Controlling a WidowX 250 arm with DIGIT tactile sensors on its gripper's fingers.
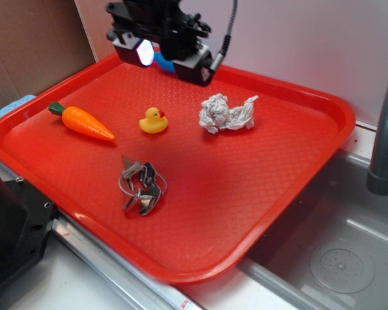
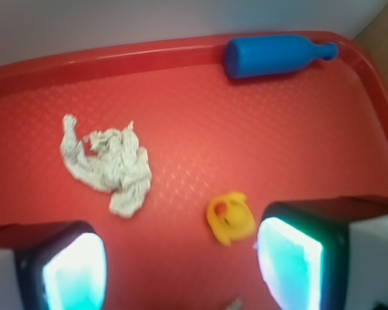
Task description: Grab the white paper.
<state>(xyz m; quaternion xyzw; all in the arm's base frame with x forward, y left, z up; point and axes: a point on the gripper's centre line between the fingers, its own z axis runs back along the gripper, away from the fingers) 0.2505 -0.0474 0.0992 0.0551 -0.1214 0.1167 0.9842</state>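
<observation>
The crumpled greyish-white wad of paper (image 1: 227,112) lay untouched on the red plastic tray (image 1: 258,194), just beside the yellow toy duck (image 1: 154,121). The hand (image 1: 160,50) hovered above the tray's far edge, fingers apart and empty; approach, descent and grasp all remained.

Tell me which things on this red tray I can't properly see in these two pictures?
- Blue plastic bottle: in the exterior view the black gripper hides nearly all of it.
- Bunch of grey metal keys: in the wrist view only a blurred tip shows at the bottom edge.
- Orange toy carrot: outside the wrist view.
- Gripper fingertips: cut off by the wrist view's bottom edge.
- Crumpled white paper: its underside is hidden in both views.
</observation>
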